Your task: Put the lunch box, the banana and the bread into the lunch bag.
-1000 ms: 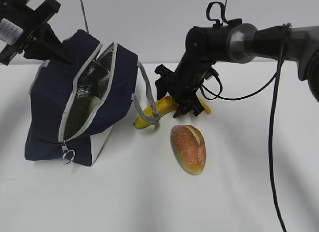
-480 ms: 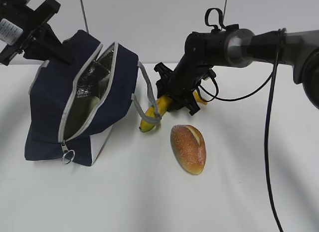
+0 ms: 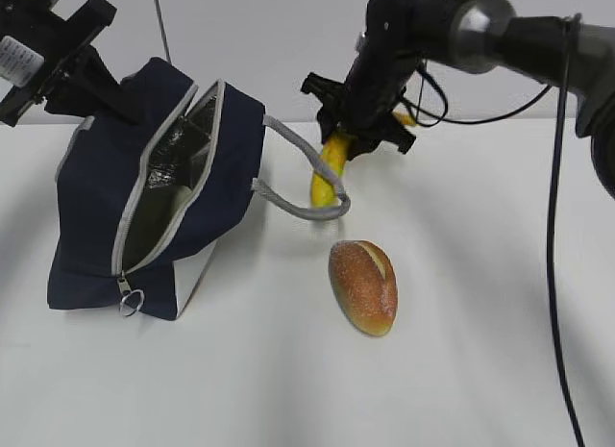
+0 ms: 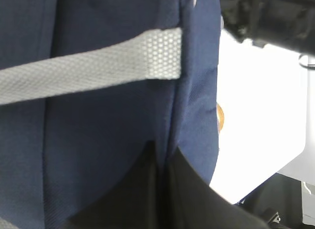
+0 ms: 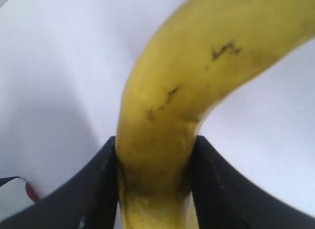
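We could not read any words or numbers. A small white label [image 3: 13, 58] sat on the left arm, near the top left corner, but its print was too tiny and blurry.

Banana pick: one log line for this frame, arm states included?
right gripper: shut on banana, lifted off table | grey handle looped round banana tip | left gripper: holds lunch bag, unzipped | bread: on table
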Controlling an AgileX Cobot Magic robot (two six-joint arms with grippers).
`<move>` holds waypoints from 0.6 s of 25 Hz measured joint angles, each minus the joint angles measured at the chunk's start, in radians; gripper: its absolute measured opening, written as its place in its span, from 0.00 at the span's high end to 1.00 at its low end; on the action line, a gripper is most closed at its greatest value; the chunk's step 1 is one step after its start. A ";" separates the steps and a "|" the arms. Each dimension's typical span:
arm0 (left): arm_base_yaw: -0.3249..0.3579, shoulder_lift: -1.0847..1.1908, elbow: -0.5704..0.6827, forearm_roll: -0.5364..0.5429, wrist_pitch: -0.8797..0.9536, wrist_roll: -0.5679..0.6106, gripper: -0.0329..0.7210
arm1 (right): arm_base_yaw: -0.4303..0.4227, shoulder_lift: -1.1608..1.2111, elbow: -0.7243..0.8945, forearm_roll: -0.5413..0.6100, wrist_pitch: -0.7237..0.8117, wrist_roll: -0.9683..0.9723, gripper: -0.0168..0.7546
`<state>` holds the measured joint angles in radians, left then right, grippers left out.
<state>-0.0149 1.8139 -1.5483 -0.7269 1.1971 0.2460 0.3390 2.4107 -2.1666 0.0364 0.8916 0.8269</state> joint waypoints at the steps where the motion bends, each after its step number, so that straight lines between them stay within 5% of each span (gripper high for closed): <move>1: 0.000 0.000 0.000 0.000 0.000 0.000 0.96 | -0.013 0.000 -0.037 -0.019 0.042 -0.042 0.58; 9: 0.000 0.000 0.000 0.000 0.001 0.000 0.96 | -0.056 0.000 -0.304 -0.263 0.318 -0.363 0.58; 15: 0.000 0.000 0.000 -0.002 0.002 0.000 0.96 | -0.060 0.000 -0.472 -0.145 0.361 -0.481 0.58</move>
<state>-0.0149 1.8139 -1.5483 -0.7290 1.1989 0.2460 0.2789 2.4107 -2.6386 -0.1084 1.2530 0.3461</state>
